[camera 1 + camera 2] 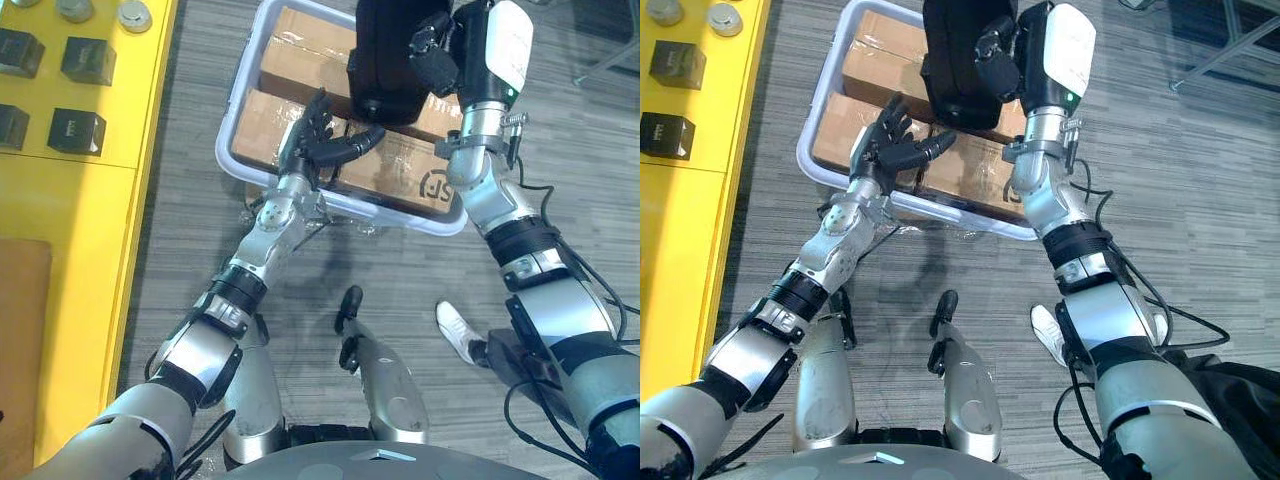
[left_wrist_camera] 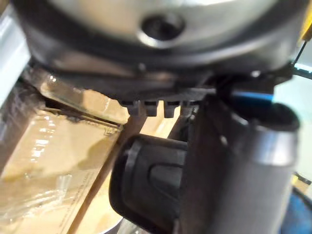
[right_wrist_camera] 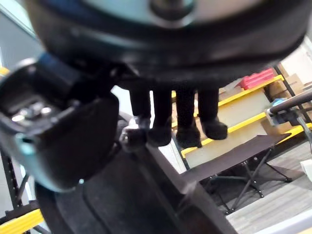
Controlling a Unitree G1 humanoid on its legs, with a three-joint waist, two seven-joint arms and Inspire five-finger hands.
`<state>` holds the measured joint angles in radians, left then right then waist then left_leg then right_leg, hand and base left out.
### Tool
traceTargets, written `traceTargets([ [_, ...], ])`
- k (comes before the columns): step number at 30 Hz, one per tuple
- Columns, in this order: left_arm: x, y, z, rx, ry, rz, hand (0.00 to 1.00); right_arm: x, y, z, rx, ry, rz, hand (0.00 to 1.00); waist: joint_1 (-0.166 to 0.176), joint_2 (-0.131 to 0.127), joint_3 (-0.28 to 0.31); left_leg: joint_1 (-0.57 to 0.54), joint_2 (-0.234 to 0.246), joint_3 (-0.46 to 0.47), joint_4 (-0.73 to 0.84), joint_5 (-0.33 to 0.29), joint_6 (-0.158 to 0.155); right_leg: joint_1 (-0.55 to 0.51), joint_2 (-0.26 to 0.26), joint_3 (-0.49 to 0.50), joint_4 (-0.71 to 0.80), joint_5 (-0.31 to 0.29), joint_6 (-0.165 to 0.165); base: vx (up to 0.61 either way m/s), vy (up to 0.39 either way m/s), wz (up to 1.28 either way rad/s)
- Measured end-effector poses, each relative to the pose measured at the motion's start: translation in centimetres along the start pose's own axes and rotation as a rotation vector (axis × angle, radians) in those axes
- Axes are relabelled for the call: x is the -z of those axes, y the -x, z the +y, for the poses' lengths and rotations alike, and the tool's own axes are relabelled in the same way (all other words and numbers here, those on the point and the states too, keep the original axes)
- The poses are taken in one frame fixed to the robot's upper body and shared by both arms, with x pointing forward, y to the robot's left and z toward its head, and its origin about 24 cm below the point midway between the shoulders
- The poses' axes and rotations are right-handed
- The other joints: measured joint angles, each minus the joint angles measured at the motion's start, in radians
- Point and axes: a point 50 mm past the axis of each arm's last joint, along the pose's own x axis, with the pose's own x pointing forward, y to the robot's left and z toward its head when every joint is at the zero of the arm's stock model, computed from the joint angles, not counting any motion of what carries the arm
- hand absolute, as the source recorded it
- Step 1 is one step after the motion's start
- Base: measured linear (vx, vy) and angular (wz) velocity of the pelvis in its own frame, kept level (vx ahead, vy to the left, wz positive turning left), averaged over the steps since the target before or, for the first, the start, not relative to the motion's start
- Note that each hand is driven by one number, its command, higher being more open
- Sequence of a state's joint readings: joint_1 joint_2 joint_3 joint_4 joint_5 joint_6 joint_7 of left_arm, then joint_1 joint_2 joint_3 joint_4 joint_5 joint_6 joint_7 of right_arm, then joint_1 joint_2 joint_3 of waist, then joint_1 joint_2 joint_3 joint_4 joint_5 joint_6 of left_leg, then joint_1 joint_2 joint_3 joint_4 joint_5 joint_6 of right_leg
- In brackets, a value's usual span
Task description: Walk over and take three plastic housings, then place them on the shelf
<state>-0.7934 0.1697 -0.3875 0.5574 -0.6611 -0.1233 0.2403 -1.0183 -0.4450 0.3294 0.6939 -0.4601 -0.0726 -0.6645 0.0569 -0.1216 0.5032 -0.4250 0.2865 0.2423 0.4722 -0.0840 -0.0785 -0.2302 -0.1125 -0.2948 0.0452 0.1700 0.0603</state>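
A large black plastic housing [image 1: 390, 60] hangs above the white bin [image 1: 232, 120], with my right hand [image 1: 440, 55] shut on its side. The right wrist view shows my fingers [image 3: 185, 117] fairly straight at the housing's dark side [image 3: 126, 195]. My left hand [image 1: 320, 135] hovers open over the boxes in the bin, just below and left of the housing, apart from it. Small dark cubes [image 1: 77, 130] sit on the yellow shelf [image 1: 90, 200] at far left.
The bin holds film-wrapped cardboard boxes [image 1: 300, 60], also close up in the left wrist view [image 2: 44, 161]. Round silver parts [image 1: 135, 15] lie at the shelf's far end. A white shoe [image 1: 457, 330] stands on the grey floor by my right arm.
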Motion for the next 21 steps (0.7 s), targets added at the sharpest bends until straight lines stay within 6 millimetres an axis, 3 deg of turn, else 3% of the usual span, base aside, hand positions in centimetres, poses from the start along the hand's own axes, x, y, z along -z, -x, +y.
traceTargets([
  [2,0.6,-0.1,0.7,-0.047,0.008,0.032,1.00,-0.9,0.4,0.9,-0.022,-0.024,-0.019,0.00,-0.006,-0.025,-0.001,-0.005,0.014,0.001,0.021,-0.010,-0.002,0.000,0.011,0.005,0.000,0.000,-0.001,-0.03,-0.016,-0.13],
  [6,0.9,-0.5,1.2,-0.111,0.014,0.053,1.00,-1.7,0.6,1.4,-0.026,-0.054,-0.031,0.00,-0.006,-0.047,0.000,-0.009,0.022,0.001,0.040,-0.012,-0.002,0.000,0.016,0.008,0.000,0.001,-0.002,0.00,-0.009,-0.04],
  [10,0.0,-1.0,1.4,-0.143,0.020,0.002,1.00,-2.5,0.7,1.7,-0.028,-0.055,-0.069,0.00,-0.006,-0.061,0.000,-0.012,0.034,0.003,0.050,-0.020,-0.005,0.001,0.024,0.014,-0.001,0.005,-0.002,0.02,-0.007,-0.05],
  [13,-1.7,-1.7,1.3,-0.168,0.038,-0.073,1.00,-4.2,0.8,1.7,-0.012,-0.116,-0.118,0.00,-0.010,-0.081,-0.001,-0.012,0.039,0.004,0.050,-0.021,-0.007,0.004,0.031,0.023,-0.017,0.015,0.000,0.02,-0.012,-0.05],
  [21,-3.4,-2.2,1.3,-0.229,0.129,-0.164,1.00,-4.5,1.7,2.1,-0.024,-0.147,-0.127,0.00,-0.012,-0.083,-0.002,-0.001,0.039,0.000,0.047,-0.023,-0.009,0.026,0.032,0.025,-0.028,0.025,0.005,0.01,0.001,0.02],
])
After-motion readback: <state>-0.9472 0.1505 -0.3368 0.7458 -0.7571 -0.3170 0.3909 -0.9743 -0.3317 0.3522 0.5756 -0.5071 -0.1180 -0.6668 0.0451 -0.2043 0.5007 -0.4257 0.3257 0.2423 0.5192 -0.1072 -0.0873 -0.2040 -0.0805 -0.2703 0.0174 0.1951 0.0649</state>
